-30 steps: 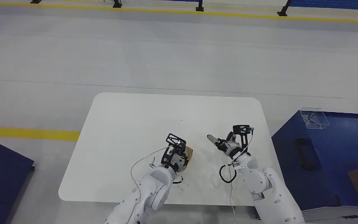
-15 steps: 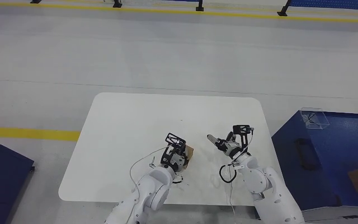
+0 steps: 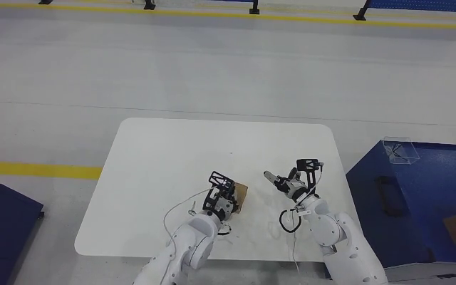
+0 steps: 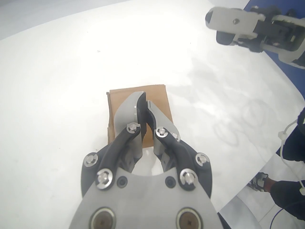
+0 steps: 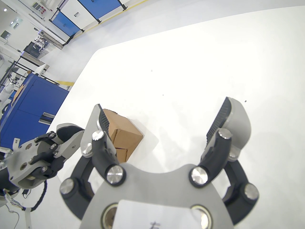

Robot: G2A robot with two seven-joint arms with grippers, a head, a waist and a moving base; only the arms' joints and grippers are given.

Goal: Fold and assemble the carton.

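Left gripper (image 4: 145,100), pressed together, hung over carton (image 4: 160,96) at frame centre (probably flattening a flap); right gripper (image 5: 164,103) spread, standing clear.

There was one brown carton (image 3: 240,194), lying on one white tabletop (image 3: 178,164) with rounded corners. The hands numbered two: one left hand (image 4: 144,101) and one right hand (image 5: 164,110).

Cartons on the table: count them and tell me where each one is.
1. The carton stands near the middle of the table, right at the left gripper. The arms cover some table, so another could be hidden.
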